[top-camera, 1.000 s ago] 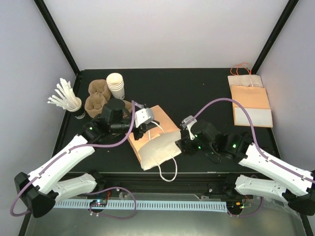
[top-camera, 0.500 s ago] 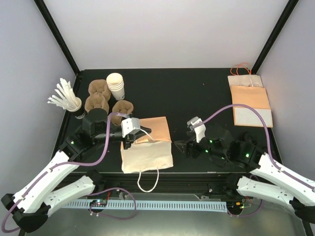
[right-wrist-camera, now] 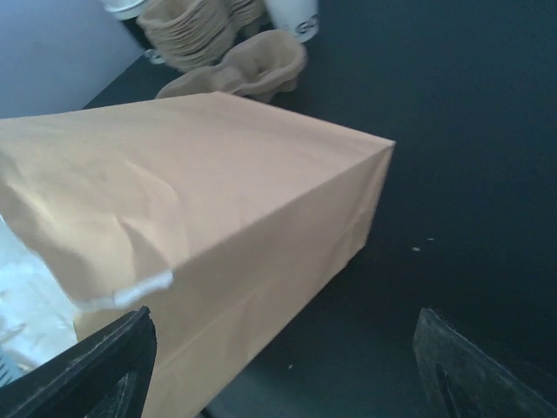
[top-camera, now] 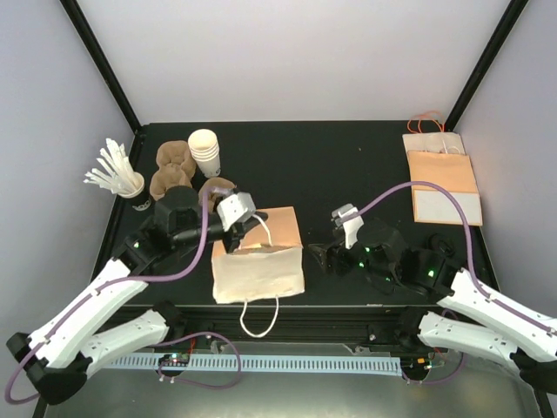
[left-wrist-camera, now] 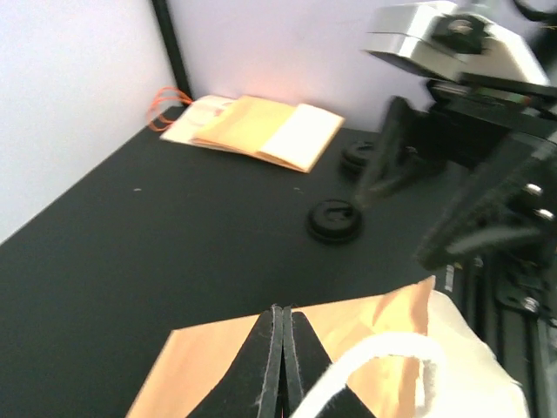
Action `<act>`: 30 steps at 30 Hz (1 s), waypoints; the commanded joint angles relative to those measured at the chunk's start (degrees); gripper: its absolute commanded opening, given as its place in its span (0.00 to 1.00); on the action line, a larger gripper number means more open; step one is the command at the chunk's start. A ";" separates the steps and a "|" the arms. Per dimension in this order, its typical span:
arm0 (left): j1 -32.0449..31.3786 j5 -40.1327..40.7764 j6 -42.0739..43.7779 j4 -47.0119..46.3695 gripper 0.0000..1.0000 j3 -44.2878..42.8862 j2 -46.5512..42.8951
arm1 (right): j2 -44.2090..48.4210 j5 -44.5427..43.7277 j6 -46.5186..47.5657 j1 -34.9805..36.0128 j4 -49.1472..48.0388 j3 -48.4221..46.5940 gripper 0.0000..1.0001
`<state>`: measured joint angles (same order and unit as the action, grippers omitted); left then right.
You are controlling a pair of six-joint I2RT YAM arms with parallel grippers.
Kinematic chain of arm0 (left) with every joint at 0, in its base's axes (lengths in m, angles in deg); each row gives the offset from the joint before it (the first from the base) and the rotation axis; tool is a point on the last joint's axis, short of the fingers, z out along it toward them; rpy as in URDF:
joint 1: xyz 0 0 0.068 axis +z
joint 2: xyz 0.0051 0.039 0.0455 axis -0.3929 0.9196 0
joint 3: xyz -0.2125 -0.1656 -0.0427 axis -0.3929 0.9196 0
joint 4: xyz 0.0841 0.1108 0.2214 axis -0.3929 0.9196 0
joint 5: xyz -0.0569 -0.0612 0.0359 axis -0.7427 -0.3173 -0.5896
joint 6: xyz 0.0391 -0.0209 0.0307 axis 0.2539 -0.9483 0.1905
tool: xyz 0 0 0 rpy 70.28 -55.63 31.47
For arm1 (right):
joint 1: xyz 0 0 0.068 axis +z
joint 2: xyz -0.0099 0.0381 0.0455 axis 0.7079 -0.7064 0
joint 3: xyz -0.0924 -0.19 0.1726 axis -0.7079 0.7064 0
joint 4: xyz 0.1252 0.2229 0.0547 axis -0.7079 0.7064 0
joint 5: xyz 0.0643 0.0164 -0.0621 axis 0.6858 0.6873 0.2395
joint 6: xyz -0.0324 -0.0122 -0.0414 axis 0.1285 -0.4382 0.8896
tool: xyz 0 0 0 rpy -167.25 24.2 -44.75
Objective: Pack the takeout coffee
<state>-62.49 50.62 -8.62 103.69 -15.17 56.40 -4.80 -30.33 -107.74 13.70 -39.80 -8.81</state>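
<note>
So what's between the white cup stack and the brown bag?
In the top view: a brown pulp carrier and the left end effector, gripping the bag.

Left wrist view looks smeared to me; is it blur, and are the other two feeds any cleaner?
Left wrist: the right arm is blurred, the bag handle up close out of focus; the far flat bags read sharper. Right wrist: brown paper bag crisp, washed out white at lower left. Top external: even light, sharp.

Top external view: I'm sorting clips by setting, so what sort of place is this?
Probably a lab booth staged as a coffee counter: plain white walls around a black table, a stack of white cups, stirrers and brown paper bags.
</note>
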 commanded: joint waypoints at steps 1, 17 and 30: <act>0.37 9.54 -2.74 -6.22 0.02 -9.11 7.88 | 2.38 -11.55 -5.08 -0.34 2.03 -1.88 0.84; 6.34 0.40 2.59 -6.49 0.02 -44.96 46.71 | 13.02 -21.23 -11.64 -0.76 11.08 -2.52 0.84; 13.22 0.91 -2.05 -4.07 0.09 -67.65 68.80 | 9.76 -19.38 -10.13 -0.78 9.98 -2.07 0.85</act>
<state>-50.38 51.91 -9.39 99.02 -76.83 122.32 6.32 -49.24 -118.08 13.05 -28.80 -10.50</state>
